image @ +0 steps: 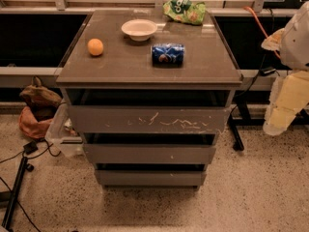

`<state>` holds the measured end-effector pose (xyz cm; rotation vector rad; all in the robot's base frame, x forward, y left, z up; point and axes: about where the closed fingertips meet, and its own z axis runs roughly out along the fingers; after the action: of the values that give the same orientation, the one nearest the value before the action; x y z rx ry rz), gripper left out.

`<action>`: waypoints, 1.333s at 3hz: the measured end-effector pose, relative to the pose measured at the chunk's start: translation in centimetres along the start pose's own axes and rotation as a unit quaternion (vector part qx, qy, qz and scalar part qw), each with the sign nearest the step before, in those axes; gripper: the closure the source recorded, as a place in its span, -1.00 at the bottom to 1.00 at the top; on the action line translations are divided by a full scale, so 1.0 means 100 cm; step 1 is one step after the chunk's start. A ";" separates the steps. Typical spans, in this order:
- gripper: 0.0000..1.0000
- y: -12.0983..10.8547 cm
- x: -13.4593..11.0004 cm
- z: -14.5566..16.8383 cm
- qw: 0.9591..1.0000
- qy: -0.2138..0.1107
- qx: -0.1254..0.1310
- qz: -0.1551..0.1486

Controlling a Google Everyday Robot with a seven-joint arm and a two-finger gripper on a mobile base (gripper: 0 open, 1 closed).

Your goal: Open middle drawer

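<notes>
The middle drawer is a plain grey flat front with a few tiny white specks, in the grey cabinet at the centre of the camera view. It sits below the taller top drawer, which is covered in white scratches, and above the shortest bottom drawer. All three fronts lie close to the cabinet body. My arm hangs at the right edge, white above and pale yellow below. Its gripper is at the lower end, to the right of the cabinet, higher than its top and apart from it.
On the cabinet top lie an orange, a white bowl, a blue can on its side and a green chip bag. A plastic bin and brown bag stand left; cables and a stand leg cross the floor.
</notes>
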<state>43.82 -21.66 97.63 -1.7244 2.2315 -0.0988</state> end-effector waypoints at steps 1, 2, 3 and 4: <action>-1.00 0.000 -0.001 0.000 1.000 -0.004 0.004 0.001; -1.00 0.002 0.002 0.027 1.000 -0.026 0.001 -0.002; -1.00 0.014 0.001 0.091 0.998 -0.063 -0.013 -0.012; -1.00 0.029 -0.009 0.170 0.995 -0.078 -0.036 -0.048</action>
<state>46.22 -17.64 81.02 -1.8105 2.0639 0.0921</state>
